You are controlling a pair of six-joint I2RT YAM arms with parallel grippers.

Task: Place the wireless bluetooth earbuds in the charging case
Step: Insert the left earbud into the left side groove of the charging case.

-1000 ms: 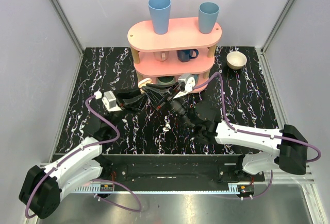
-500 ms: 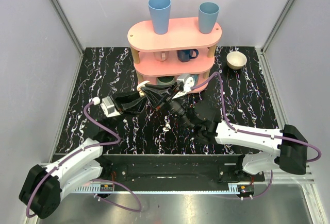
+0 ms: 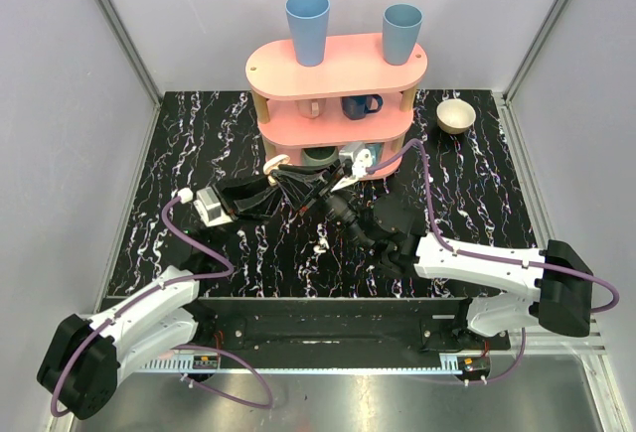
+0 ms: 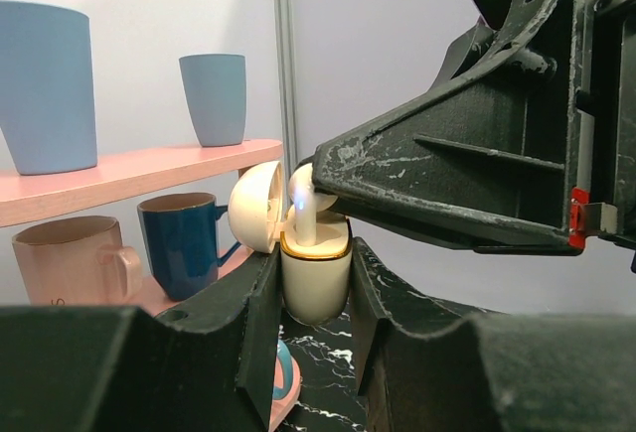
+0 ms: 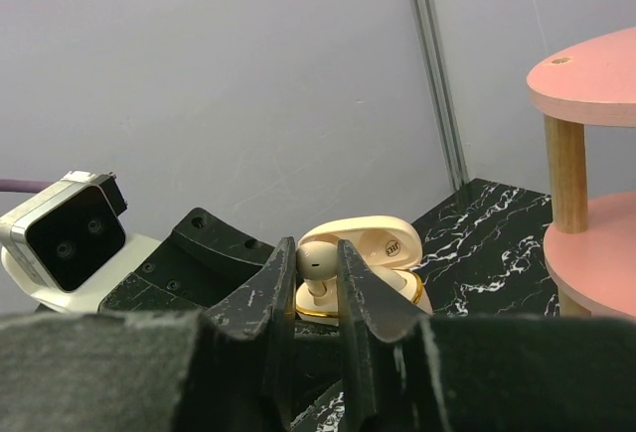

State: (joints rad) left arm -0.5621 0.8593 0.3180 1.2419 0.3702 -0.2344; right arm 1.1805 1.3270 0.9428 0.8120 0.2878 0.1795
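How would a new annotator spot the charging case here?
Start at the pink three-tier shelf at the back of the table; just in front of its lowest tier, the left tool clamps the charging case upright. Unlike the shelf's mugs, it is a tiny cream pod with a gold rim and its lid flipped open, and the right tool holds an earbud at its mouth.

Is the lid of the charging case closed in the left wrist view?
No, the lid of the charging case stands swung open, with an earbud at its mouth.
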